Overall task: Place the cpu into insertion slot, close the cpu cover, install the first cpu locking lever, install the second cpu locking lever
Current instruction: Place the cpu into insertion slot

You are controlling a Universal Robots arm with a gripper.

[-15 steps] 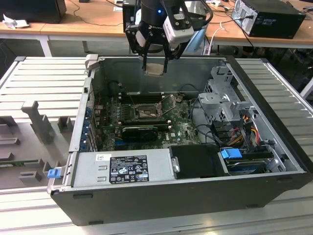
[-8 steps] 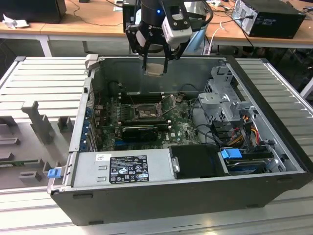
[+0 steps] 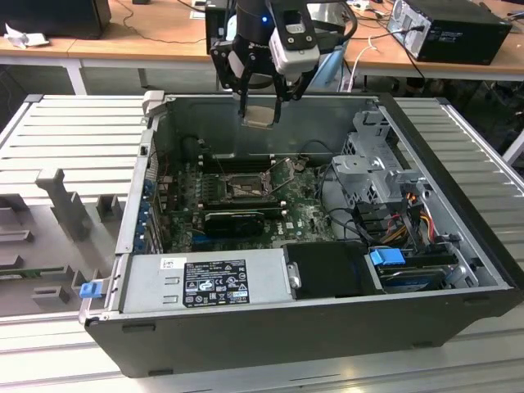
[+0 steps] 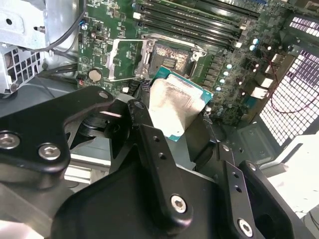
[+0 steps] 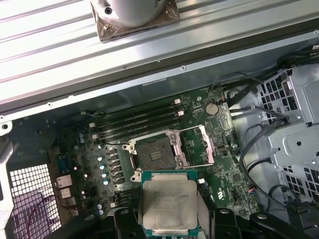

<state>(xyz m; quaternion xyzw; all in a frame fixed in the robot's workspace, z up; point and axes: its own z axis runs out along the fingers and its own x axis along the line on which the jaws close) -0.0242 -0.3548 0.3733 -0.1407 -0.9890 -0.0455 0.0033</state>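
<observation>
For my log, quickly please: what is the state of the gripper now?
Gripper: shut on the cpu, held in the air above the insertion slot.

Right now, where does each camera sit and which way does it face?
Exterior view: off the arm, raised beside the computer case, looking down into it; shows the gripper holding the cpu.
First wrist view: on the arm, looking past the cpu at the insertion slot; its fingers show.
Second wrist view: on the arm, behind the gripper's black links, facing that slot.
Both wrist views share the cpu and open cpu cover.
</observation>
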